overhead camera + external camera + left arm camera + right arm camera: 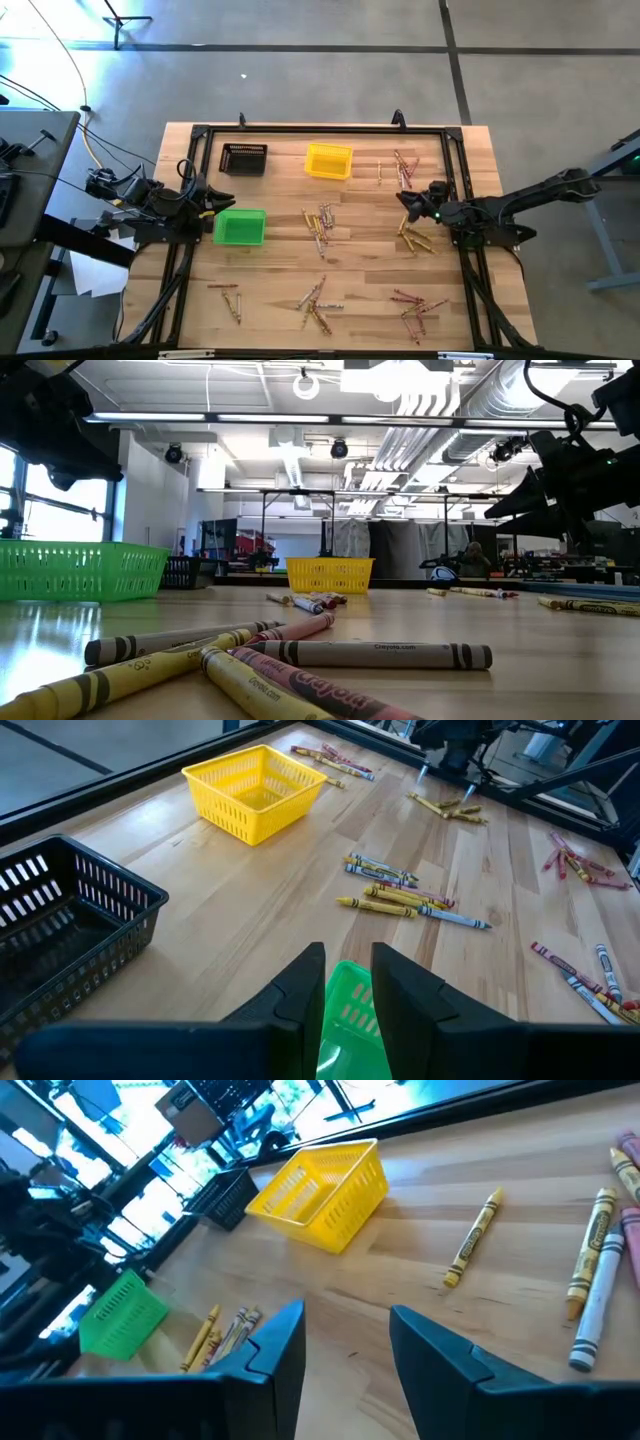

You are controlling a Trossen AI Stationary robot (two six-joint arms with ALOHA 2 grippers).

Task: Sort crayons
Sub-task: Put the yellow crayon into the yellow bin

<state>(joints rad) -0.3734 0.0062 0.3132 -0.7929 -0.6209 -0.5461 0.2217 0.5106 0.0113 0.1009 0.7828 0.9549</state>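
Note:
Crayons lie flat on the wooden table in loose clusters: at the centre (320,225), at the far right (404,168), beside my right gripper (416,238), and along the near edge (318,308), (415,308), (230,298). My left gripper (348,988) hovers over the far edge of the green bin (240,227). Its fingers stand a narrow gap apart with nothing between them. My right gripper (345,1342) hangs open above bare wood near the right edge (410,200), between two crayon clusters, holding nothing.
A black bin (244,158) and a yellow bin (329,161) stand along the far side, the green bin at the left. A black frame (455,150) borders the table. Bare wood lies between the clusters.

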